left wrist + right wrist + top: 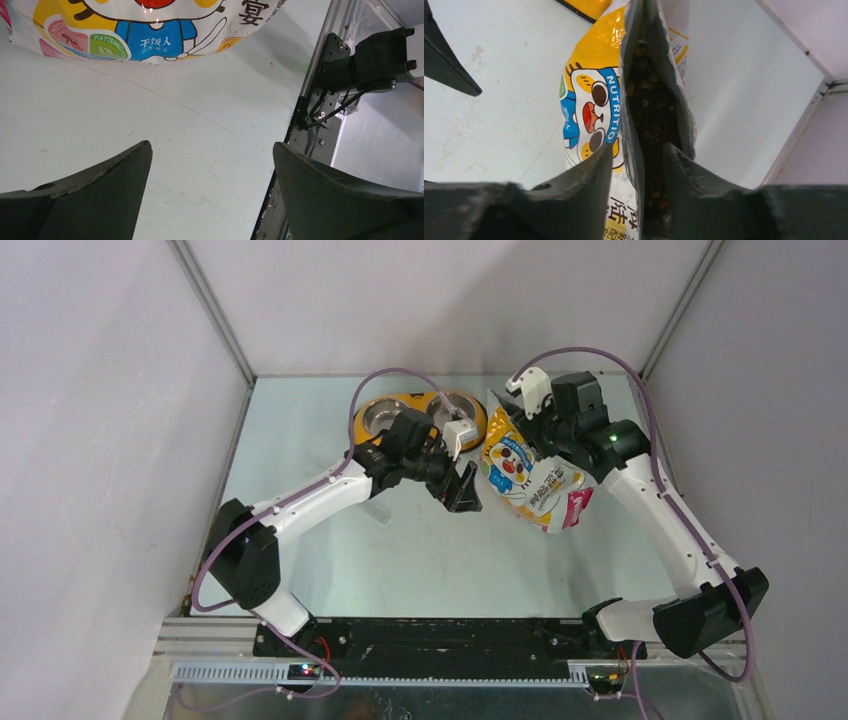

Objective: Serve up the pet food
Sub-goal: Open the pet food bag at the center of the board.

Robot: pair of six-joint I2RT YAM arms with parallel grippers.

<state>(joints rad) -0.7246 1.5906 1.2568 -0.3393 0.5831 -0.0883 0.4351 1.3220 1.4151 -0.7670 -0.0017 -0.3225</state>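
I see the small brown kibble pellets (649,107) inside the crinkly yellow-white foil bag (528,478), its mouth at the far end; my right gripper (636,150) is nearest, jaws half open around one mouth wall, not squeezing yet; my left gripper (212,145), just left, is wide open and empty.

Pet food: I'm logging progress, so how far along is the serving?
Done: the bag is open, kibble showing inside. In hand: the right gripper straddles its mouth edge; the left gripper is open beside it. Left: pouring, since the visible cup of the bowl looks empty.
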